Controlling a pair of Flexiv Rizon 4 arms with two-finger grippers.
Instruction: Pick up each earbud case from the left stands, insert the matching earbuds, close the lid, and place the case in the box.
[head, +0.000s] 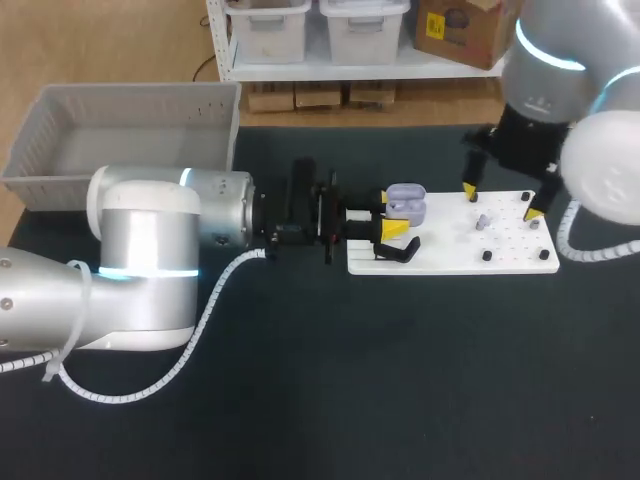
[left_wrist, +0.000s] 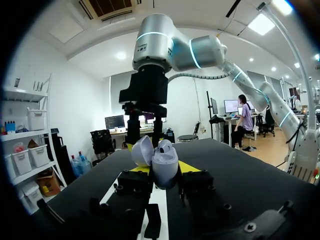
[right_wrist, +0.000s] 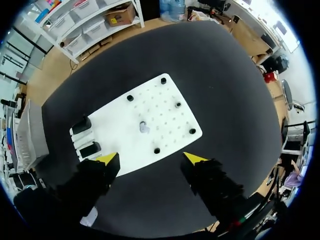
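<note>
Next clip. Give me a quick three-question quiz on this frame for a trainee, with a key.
1. True or false: the right tool is shut.
2. The lid of the earbud case is: A) open B) closed C) missing.
3. Fill in: the case is gripped by the ___ tool.
Key: 1 false, it hangs open above the white board; 2 A; 3 left, the left tool.

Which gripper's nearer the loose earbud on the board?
Right. The right gripper hovers open over the earbud; left gripper holds the case at the board's other end.
</note>
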